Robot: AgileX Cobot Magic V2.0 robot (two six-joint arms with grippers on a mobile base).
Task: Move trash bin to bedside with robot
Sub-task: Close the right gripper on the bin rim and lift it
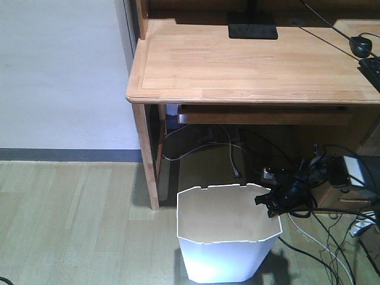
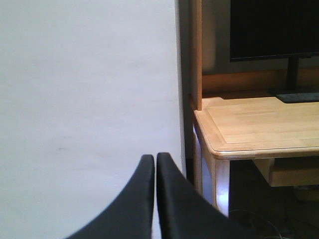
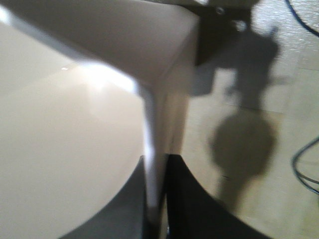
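Note:
The white trash bin [image 1: 225, 237] with a notched rim and cream inside stands on the wood floor in front of the desk. My right gripper [image 1: 267, 200] is at the bin's right rim. In the right wrist view its black jaws [image 3: 158, 164] are shut on the bin's thin wall [image 3: 154, 124], one finger inside and one outside. My left gripper [image 2: 155, 158] is shut and empty, held in the air facing the white wall beside the desk. The bed is out of view.
A light wooden desk [image 1: 249, 65] stands right behind the bin, its leg [image 1: 147, 154] at the bin's back left. A tangle of cables and a power strip [image 1: 314, 178] lies on the floor at the right. A monitor base [image 1: 252, 27] sits on the desk.

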